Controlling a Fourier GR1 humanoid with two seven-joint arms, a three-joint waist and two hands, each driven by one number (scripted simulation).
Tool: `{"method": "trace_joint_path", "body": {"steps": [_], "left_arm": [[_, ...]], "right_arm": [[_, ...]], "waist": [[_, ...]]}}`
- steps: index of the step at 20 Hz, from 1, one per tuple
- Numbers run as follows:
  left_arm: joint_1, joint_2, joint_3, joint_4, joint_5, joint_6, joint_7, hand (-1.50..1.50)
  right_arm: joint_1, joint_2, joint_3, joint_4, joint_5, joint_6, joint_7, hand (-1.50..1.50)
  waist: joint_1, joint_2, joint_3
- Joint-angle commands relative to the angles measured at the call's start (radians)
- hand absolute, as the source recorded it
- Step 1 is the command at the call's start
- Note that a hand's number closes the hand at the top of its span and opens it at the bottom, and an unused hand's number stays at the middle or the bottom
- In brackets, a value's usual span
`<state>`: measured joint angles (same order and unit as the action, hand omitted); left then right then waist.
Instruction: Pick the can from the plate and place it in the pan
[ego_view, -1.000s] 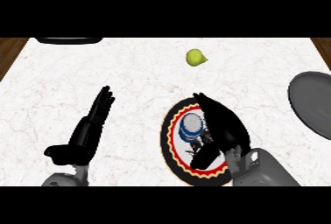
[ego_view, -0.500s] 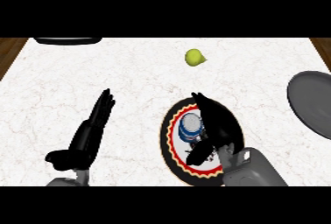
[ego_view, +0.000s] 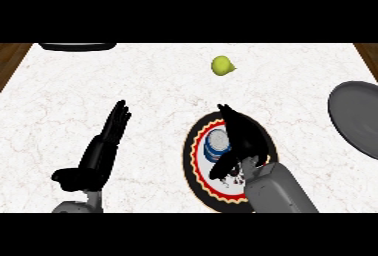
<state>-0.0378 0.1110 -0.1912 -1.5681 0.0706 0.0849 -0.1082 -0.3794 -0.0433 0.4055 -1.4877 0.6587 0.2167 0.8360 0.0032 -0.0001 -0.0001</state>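
Note:
A blue and white can stands on a round plate with a black rim and a red pattern, low in the middle of the counter. My right hand lies over the plate, right against the can's right side. Its fingers are straight and point away from me, and the thumb hangs below the can. It hides the can's right part. The grey pan sits at the right edge, partly cut off. My left hand rests open on the counter at the left, fingers straight.
A green fruit lies on the white marble counter beyond the plate. A dark object shows at the far left edge. Brown wood borders the counter's far corners.
My right forearm has swung slightly left, bringing the hand closer against the can. The can, plate and left hand have stayed in place.

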Motion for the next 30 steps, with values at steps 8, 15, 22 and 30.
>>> {"method": "trace_joint_path", "body": {"steps": [8,15,22,30], "left_arm": [[0.000,0.002,0.028,-0.028,-0.006,-0.030,0.027,0.00],[0.024,-0.012,0.048,-0.023,-0.020,-0.049,0.002,0.00],[0.025,-0.066,0.006,0.012,-0.080,-0.007,-0.021,0.00],[0.026,-0.056,0.035,0.024,-0.058,-0.029,-0.029,0.00]], "right_arm": [[-0.022,-0.011,0.032,0.199,0.020,0.069,-0.155,1.50],[0.014,0.021,0.040,0.166,0.142,0.018,-0.176,1.50],[-0.024,-0.016,-0.011,0.146,0.237,-0.083,-0.213,1.50],[0.097,-0.126,-0.054,-0.098,0.347,-0.154,-0.135,1.50]], "waist": [[0.001,0.001,0.000],[-0.001,0.000,0.000],[-0.004,0.000,0.000],[-0.012,-0.002,0.000]]}}
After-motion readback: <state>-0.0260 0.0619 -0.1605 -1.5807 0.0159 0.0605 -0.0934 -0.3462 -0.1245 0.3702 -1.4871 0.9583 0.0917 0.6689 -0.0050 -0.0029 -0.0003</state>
